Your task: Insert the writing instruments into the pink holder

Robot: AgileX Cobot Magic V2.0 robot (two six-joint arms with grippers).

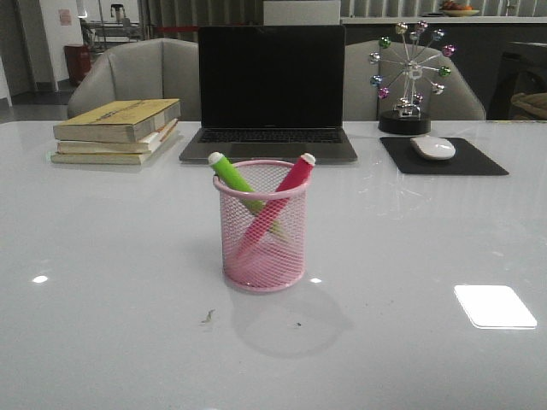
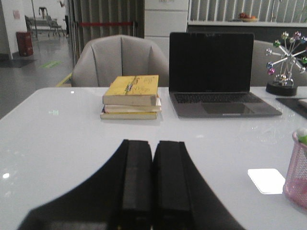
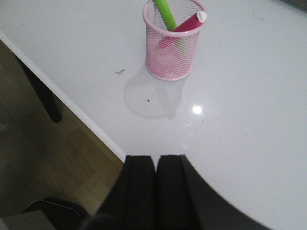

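Observation:
The pink holder stands upright at the middle of the white table. Inside it lean two writing instruments, crossed: a lime green marker tilted left and a pink marker tilted right, both tops above the rim. The right wrist view shows the holder with the green marker and pink marker in it. My right gripper is shut and empty, well away from the holder by the table's front edge. My left gripper is shut and empty; the holder shows at that view's edge. Neither gripper appears in the front view.
A laptop stands at the back centre, a stack of books at back left, and a mouse on a black pad with a ferris-wheel ornament at back right. The table edge drops to the floor.

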